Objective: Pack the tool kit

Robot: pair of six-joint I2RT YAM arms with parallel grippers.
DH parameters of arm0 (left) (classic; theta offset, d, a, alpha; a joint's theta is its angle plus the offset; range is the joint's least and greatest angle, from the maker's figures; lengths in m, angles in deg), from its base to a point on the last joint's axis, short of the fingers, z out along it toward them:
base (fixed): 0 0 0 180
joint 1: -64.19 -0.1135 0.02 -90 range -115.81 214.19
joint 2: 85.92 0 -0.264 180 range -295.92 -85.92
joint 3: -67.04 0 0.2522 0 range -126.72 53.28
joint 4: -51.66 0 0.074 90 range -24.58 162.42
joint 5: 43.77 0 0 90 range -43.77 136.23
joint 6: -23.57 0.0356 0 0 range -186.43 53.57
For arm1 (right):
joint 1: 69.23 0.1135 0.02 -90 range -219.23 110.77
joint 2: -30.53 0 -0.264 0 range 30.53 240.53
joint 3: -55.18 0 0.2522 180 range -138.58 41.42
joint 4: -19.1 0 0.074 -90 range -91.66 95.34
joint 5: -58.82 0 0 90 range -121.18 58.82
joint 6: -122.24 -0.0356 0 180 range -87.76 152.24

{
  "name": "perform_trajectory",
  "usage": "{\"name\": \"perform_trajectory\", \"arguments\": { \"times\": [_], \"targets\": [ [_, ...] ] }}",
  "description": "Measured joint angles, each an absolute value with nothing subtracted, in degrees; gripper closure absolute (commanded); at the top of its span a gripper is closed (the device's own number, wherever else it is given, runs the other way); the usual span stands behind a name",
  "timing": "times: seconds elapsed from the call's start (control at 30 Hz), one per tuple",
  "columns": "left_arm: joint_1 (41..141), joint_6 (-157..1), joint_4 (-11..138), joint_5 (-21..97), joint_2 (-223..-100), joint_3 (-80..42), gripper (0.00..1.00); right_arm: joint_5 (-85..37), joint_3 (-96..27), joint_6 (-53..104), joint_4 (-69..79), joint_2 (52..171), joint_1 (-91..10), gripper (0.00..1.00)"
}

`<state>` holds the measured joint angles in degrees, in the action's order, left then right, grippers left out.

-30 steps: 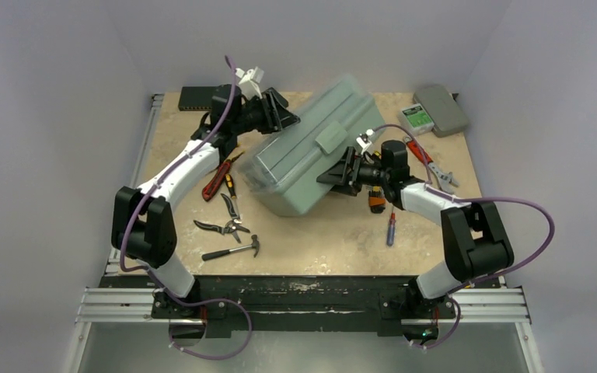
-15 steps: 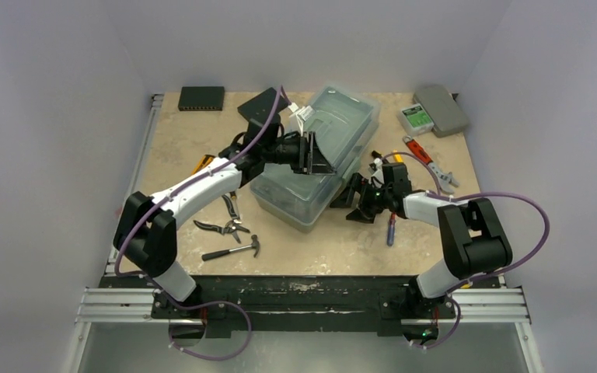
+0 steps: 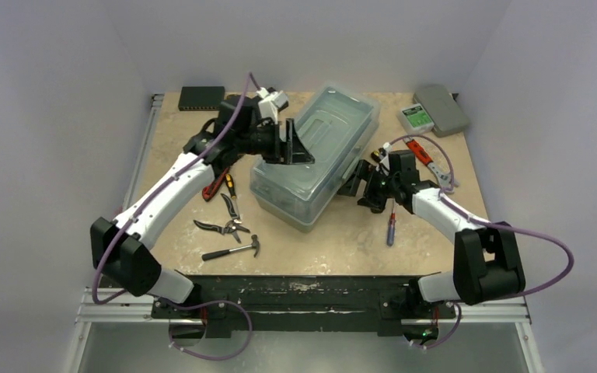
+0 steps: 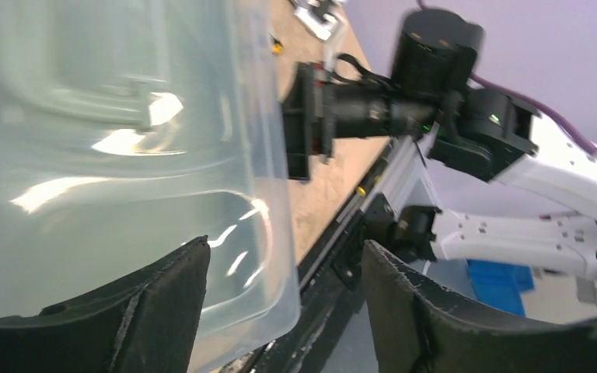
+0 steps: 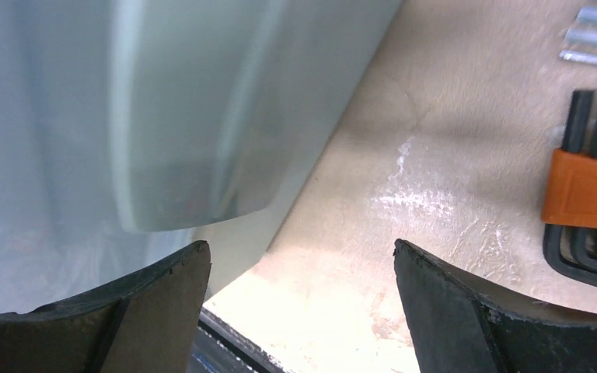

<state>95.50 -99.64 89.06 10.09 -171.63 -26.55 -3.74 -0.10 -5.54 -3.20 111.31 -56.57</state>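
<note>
Toolbox (image 3: 320, 159) fills wrist views; only top view shows hammer (image 3: 232, 249)

Your toolbox (image 3: 316, 167) lies askew between your two grippers, sage-green body down and translucent lid on top. The lid lies below the open fingers of your left gripper (image 3: 299, 144), and the box's right side sits just beside your right gripper (image 3: 355, 186). Red-handled pliers (image 3: 216, 183), black-handled pliers (image 3: 221, 227) and a hammer (image 3: 233, 249) lie loose, nearer to you than the left gripper. A screwdriver (image 3: 390, 228) lies just nearer than the right gripper, and a red-handled adjustable wrench lies beyond it.
</note>
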Motion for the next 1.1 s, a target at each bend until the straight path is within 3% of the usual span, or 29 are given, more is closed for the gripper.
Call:
{"name": "perform_trajectory", "arguments": {
  "times": [0.17, 0.53, 0.8, 1.1],
  "targets": [
    [88.3, -98.1, 92.9, 15.7, -165.7, -26.8, 0.19, -8.4, -2.8, -3.9, -7.1, 104.9, -56.6, 0.02],
    [85.1, -97.3, 94.2, 26.9, -165.4, -23.0, 0.16, -7.2, 1.8, -6.9, -1.0, 95.8, -62.3, 0.01],
    [84.8, -97.0, 93.8, 28.5, -168.3, -20.1, 0.17, -3.4, 4.1, -12.3, 7.7, 98.4, -65.2, 0.01],
    [84.6, -97.3, 89.1, 25.4, -168.9, -15.6, 0.19, -5.1, -13.2, -12.6, 8.2, 107.4, -65.2, 0.01]
  ]
}}
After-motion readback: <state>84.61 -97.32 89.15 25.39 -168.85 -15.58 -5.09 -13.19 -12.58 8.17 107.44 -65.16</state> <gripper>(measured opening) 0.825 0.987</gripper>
